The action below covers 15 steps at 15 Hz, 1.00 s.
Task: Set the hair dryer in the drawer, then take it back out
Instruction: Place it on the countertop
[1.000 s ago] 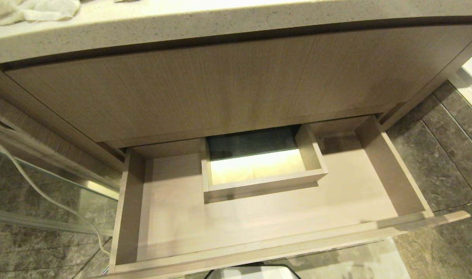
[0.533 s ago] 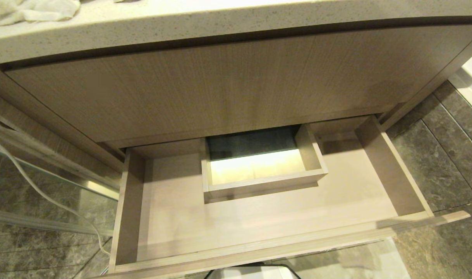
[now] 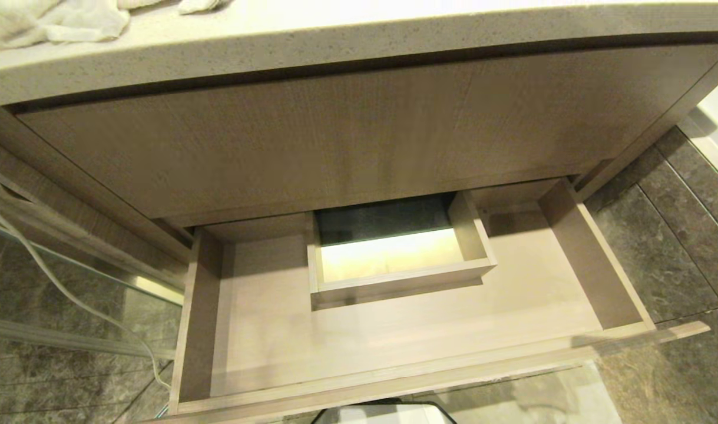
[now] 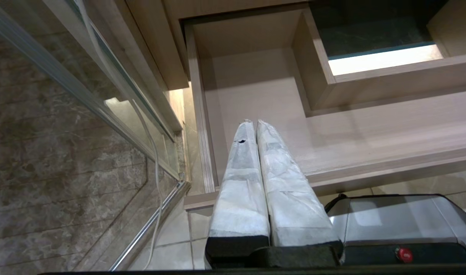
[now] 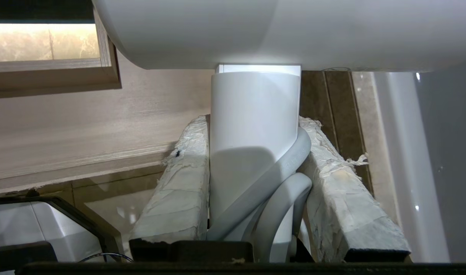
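Speckled counter (image 3: 359, 41) overhangs the open, bare drawer (image 3: 406, 347). Right tool (image 5: 252, 183) grips the hair dryer (image 5: 255, 114) by its handle just outside the drawer front; left tool (image 4: 255, 126) idles closed. Placing step: next, carry it over the front and lower it in

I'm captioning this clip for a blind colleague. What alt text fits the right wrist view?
The right gripper clamps the slim handle of the hair dryer, cord loops pinched alongside it, between two wrapped fingers. Behind lies the open wood-grain drawer.
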Tool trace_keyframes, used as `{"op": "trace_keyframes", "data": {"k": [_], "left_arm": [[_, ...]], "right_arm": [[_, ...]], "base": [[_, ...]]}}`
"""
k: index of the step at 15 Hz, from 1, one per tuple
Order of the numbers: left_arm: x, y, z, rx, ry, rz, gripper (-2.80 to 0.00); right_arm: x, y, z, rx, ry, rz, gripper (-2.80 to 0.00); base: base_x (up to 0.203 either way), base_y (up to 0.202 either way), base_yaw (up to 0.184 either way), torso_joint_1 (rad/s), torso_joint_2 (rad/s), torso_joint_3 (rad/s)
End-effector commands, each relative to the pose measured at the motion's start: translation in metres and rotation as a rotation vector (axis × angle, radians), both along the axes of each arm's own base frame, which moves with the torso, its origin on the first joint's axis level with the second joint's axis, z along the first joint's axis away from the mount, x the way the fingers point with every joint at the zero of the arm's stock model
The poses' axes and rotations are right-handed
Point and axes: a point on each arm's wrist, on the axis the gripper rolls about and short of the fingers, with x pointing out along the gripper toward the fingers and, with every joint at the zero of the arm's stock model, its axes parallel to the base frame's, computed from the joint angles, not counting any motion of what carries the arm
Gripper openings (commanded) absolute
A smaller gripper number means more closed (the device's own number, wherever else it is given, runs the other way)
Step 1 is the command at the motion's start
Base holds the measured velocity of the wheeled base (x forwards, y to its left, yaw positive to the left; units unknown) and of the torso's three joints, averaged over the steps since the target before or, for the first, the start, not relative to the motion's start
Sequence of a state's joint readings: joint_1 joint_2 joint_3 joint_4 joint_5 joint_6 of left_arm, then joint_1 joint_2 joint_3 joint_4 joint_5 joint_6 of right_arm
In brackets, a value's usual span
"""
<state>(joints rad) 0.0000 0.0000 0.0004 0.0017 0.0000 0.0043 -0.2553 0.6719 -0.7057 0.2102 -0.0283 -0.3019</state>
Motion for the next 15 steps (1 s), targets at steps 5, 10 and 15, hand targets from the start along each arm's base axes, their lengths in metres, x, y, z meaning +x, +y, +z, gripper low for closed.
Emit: {"op": "trace_keyframes", "data": {"k": [5, 10, 15], "left_arm": [[0.0001, 0.0000, -0.0003, 0.000, 0.001, 0.000, -2.80], [0.0001, 0.0000, -0.0003, 0.000, 0.001, 0.000, -2.80], [0.0001, 0.0000, -0.0003, 0.000, 0.001, 0.000, -2.80]], "right_arm": [[0.0003, -0.0001, 0.0014, -0.001, -0.001, -0.002, -2.80], [-0.0013, 0.0003, 0.0035, -0.005, -0.011, -0.001, -2.80], [0.0022, -0.0007, 0.0071, -0.002, -0.011, -0.005, -2.80]], "base": [[0.000, 0.000, 0.000, 0.163, -0.45, -0.184], [0.000, 0.000, 0.000, 0.399, -0.51, -0.232], [0.000, 0.000, 0.000, 0.313, -0.56, -0.252]]}}
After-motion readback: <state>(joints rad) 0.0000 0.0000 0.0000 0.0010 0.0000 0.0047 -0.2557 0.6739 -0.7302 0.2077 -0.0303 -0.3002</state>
